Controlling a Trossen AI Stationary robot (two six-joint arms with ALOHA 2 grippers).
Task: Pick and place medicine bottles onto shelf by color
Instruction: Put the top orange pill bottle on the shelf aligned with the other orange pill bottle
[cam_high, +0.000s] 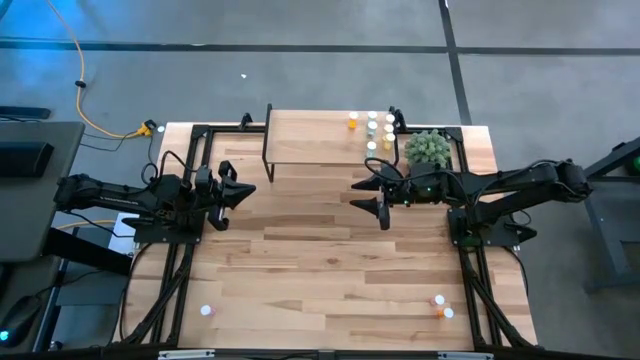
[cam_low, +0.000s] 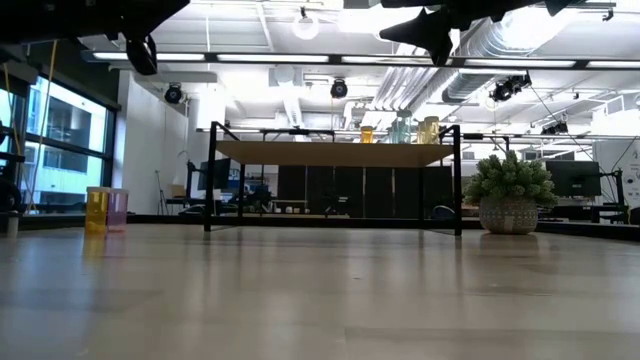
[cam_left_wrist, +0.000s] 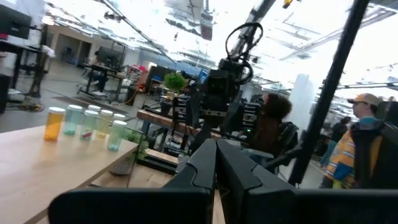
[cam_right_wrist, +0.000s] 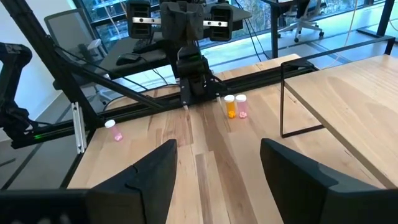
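The shelf (cam_high: 330, 140) stands at the far middle of the bench (cam_high: 320, 270). A cluster of medicine bottles (cam_high: 378, 130) occupies its right end: one orange bottle (cam_high: 352, 122) stands slightly apart from several pale ones. A round green plant (cam_high: 428, 149) sits on the bench just beside the shelf's right end.

The right tool (cam_high: 378, 195) hangs above the bench, near the shelf's right front corner and close to the plant; its fingers are spread and hold nothing. The left tool (cam_high: 240, 190) hovers at the left side of the bench, clear of the shelf, with its fingers pressed together and empty.

Loose bottles remain along the near edge: a pink one (cam_high: 207, 310) at the left, and a small group (cam_high: 441, 306) at the right including an orange one. Nothing lies between the tools and these bottles.

In the left wrist view, people (cam_left_wrist: 354, 143) stand in the room beyond the bench.
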